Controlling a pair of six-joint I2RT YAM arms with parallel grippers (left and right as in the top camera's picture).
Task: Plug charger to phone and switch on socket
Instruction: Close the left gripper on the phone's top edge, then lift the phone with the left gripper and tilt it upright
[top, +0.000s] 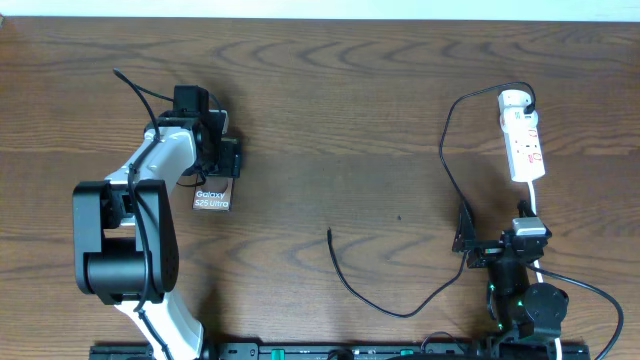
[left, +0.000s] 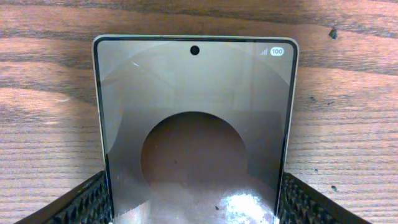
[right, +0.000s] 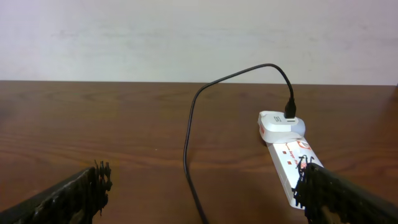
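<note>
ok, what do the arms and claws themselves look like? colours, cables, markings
The left arm has white links, bulky black joint housings and a thin black cable looping off the wrist. The right arm is mostly black, with a pale block at the wrist, green lights low down and a black lead trailing out. The left claw and right claw are black, fingers cross-hatched. No lettering visible.
</note>
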